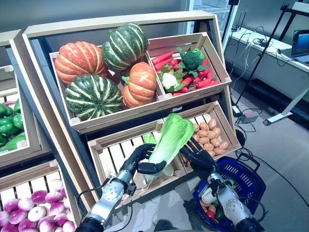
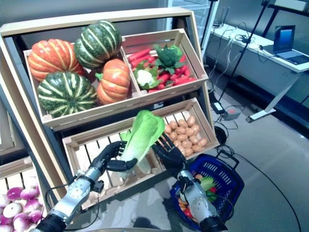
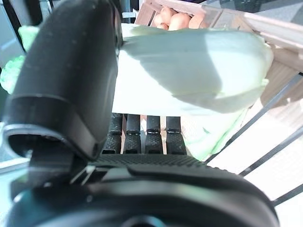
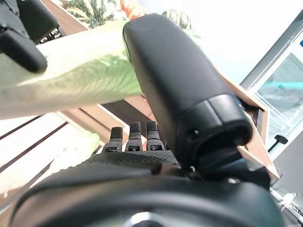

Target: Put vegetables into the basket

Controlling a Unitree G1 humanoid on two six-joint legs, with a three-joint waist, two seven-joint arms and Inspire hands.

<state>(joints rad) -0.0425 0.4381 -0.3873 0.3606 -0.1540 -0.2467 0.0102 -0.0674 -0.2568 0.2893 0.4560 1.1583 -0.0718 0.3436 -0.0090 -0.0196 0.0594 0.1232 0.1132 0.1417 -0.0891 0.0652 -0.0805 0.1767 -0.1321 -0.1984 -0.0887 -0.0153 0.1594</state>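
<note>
A long leafy cabbage (image 1: 171,135) with green leaves and a white stalk is held upright over the lower wooden crate (image 1: 111,159) of the stand. My left hand (image 1: 140,162) is shut on its stalk, thumb in front and fingers behind; the cabbage also shows in the left wrist view (image 3: 189,71). My right hand (image 1: 200,157) is open, its straight fingers near the cabbage's right side, beside small brown potatoes (image 1: 210,137). The right wrist view shows the cabbage (image 4: 71,71) past the thumb. The blue basket (image 1: 251,181) stands on the floor at lower right with green, red and white vegetables (image 1: 210,198) in it.
The slanted wooden stand (image 1: 120,24) with its crates is right in front. A second stand (image 1: 19,159) is at the left. A table (image 1: 270,53) with a laptop, a black tripod (image 1: 263,53) and cables on the floor are at the right.
</note>
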